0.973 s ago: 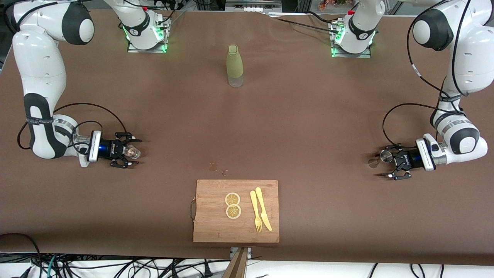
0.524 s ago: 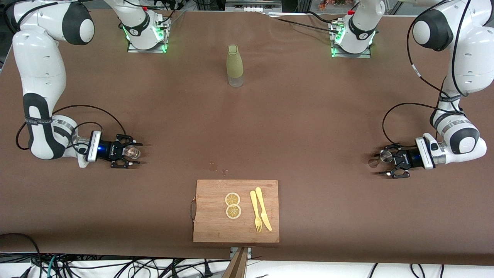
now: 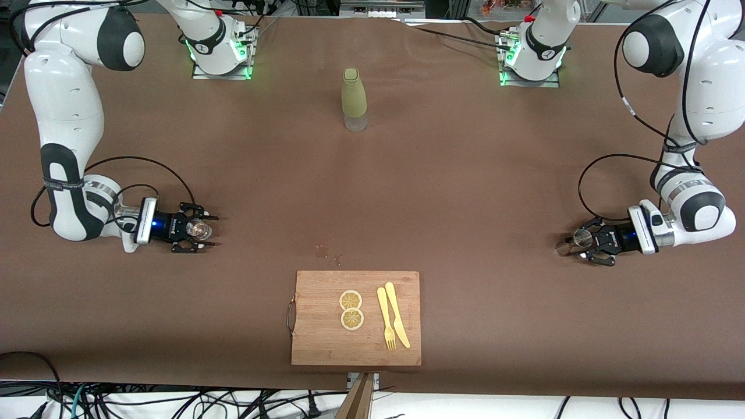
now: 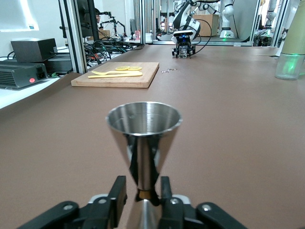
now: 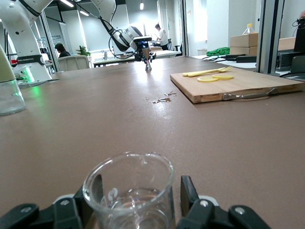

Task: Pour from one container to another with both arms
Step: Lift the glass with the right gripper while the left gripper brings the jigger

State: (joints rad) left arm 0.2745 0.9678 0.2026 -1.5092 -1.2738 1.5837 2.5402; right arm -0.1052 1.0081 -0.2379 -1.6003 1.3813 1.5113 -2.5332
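You are seeing the left gripper [image 3: 586, 247] at the right edge of the front view, low on the tabletop [image 3: 465, 192], toward the left arm's end. Its fingers [image 4: 118, 191] are closing on the narrow waist of a steel double-cone jigger [image 4: 144, 138], which is standing upright; the pads are not touching it yet. In the front view the jigger [image 3: 580, 237] is showing as a small metal circle at the gripper's tip.

The right gripper [image 3: 198, 234] is lying low at the left of the front view, toward the right arm's end. Its fingers [image 5: 189, 191] are standing beside a small clear glass [image 5: 128, 193] with a little water inside, one on each side; you cannot tell if they are pressing it. In the front view the glass [image 3: 199, 230] is sitting between the black fingers.

In the lower middle of the front view a wooden cutting board [image 3: 314, 343] is lying with two lemon slices [image 3: 351, 309], a yellow fork [image 3: 385, 319] and a yellow knife [image 3: 397, 314] on it. Just above the board some small drops [image 3: 326, 252] are shining. In the upper middle, between the two bases, a green bottle [image 3: 353, 99] is standing upright.
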